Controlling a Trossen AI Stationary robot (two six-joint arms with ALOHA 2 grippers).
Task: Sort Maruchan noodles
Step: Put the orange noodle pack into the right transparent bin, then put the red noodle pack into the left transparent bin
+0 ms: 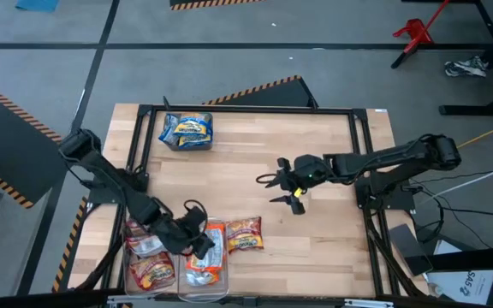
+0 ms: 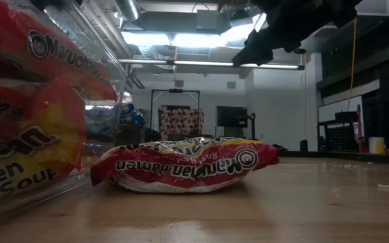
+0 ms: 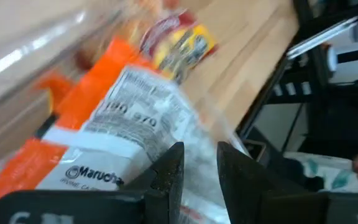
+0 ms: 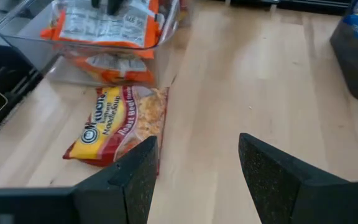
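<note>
Here the left gripper hangs over the clear bin, fingers narrowly apart; whether they pinch the orange packet below is unclear. It should release low and square. The right gripper, spread, waits beyond the red packet.

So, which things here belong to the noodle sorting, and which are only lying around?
Belong to the job:
- red packet loose on the table
- orange packet in a clear bin, under the left gripper
- red packets in the neighbouring bin
- blue packets at the far side

Lying about:
- red stand on the floor
</note>
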